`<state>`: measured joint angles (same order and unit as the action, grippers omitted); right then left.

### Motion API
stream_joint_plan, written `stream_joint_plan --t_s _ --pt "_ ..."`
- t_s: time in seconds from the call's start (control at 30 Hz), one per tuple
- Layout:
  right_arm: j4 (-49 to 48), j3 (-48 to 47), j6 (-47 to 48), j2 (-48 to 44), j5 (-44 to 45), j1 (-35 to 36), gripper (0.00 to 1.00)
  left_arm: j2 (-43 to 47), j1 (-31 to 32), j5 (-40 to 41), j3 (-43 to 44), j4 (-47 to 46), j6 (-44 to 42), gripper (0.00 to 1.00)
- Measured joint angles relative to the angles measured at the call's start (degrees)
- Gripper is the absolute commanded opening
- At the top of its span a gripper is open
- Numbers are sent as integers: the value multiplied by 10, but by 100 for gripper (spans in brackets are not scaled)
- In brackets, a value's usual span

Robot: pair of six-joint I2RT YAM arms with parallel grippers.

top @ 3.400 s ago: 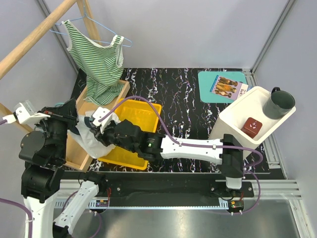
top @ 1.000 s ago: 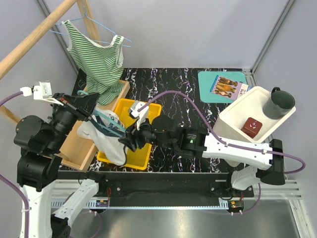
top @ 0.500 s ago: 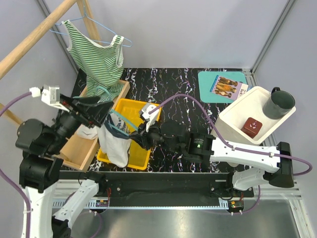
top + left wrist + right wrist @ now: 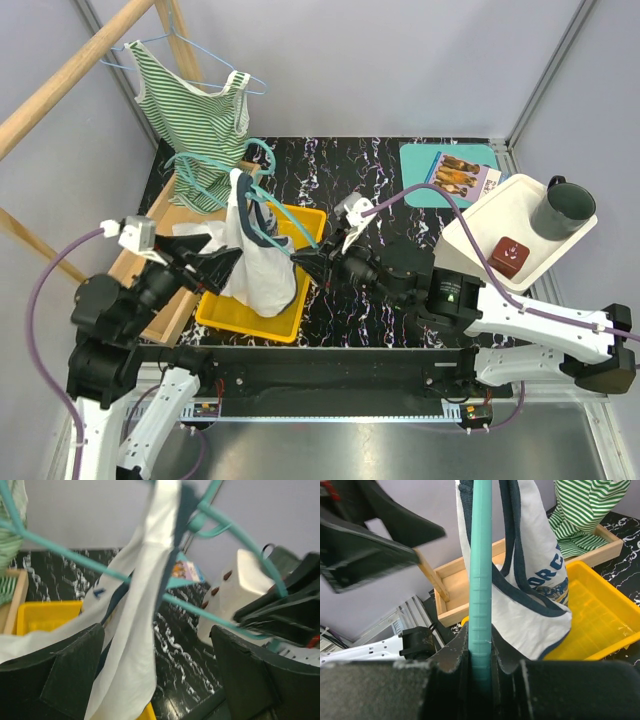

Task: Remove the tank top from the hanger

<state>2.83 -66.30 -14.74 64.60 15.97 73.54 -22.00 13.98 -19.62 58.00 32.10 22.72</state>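
A white tank top [image 4: 258, 272] with navy trim hangs from a teal hanger [image 4: 262, 222] above the yellow bin. My right gripper [image 4: 312, 268] is shut on the hanger's lower bar, and the right wrist view shows the teal hanger [image 4: 481, 595] pinched between the jaws of my right gripper [image 4: 481, 666] with the tank top [image 4: 532, 617] draped beside it. My left gripper [image 4: 228, 268] stands open just left of the cloth. Through the left wrist camera the tank top [image 4: 137, 650] hangs between the spread jaws of my left gripper [image 4: 157, 680], touching neither, and the hanger [image 4: 200, 615] crosses above.
A green striped top [image 4: 195, 115] hangs on a blue hanger from the wooden rod [image 4: 70, 70]. Below are a wooden box [image 4: 172, 312] and the yellow bin [image 4: 305, 218]. At right stand a white tray [image 4: 470, 235] with a dark mug [image 4: 563, 208], and a teal mat [image 4: 420, 160].
My left gripper let go of the tank top, opened and moved down and to the right. My right gripper shut on the hanger and carried it up and to the right, with the tank top hanging from it.
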Motion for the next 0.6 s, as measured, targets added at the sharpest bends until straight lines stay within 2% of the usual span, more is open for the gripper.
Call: stream_joint_plan --t_s 0.07,0.4,0.5,0.53,0.6 --pt "0 2 -3 -6 0 0 0 -21 0 -2 -10 10 -1 85" --pt "1 28 -17 -22 -7 0 0 -61 0 -24 -37 7 5 62" --pt "0 31 -19 -29 -9 0 0 -73 0 -42 -50 1 14 37" --pt "0 33 -20 -32 -11 0 0 -77 0 -48 -54 -2 17 22" --pt "0 37 -21 -39 -17 0 0 -83 0 -56 -61 -6 26 9"
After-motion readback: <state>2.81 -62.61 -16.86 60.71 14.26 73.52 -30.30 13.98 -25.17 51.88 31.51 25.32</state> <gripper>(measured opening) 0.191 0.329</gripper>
